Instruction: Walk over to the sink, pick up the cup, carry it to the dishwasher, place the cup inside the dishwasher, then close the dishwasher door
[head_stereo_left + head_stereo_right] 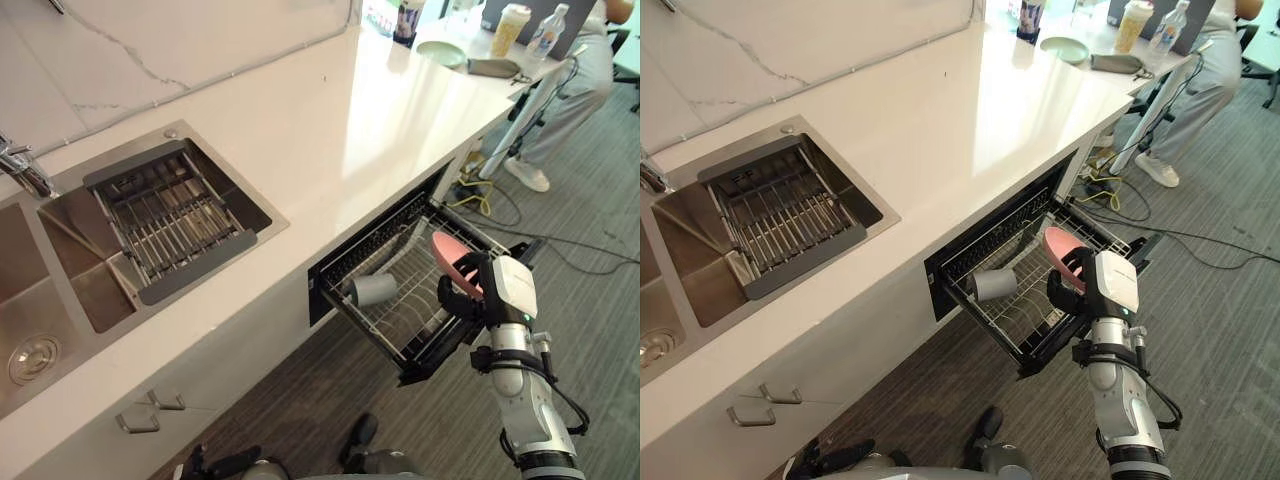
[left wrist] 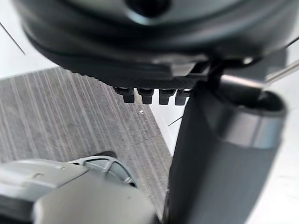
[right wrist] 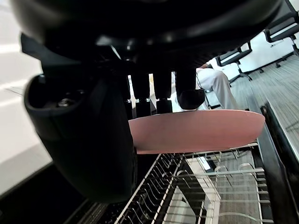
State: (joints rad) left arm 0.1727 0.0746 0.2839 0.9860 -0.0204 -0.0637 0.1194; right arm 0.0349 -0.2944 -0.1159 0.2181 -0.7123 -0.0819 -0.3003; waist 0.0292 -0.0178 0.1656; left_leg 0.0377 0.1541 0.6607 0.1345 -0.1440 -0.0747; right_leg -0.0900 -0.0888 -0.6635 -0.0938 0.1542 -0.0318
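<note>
Pink round vessel (image 1: 451, 252), possibly a bowl, pinched in the right hand (image 1: 468, 298) just above the wire dishwasher rack (image 1: 402, 326) holding a grey cup (image 1: 374, 290)

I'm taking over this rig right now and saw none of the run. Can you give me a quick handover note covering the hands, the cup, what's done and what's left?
Right hand: shut on the pink bowl, held over the drawn-out dishwasher rack.
Left hand: idle, hanging low over the floor.
Done: the bowl is picked up and brought to the open dishwasher.
Left: set the pink bowl in the rack, clear of the grey cup lying there, then let go and close the door.
</note>
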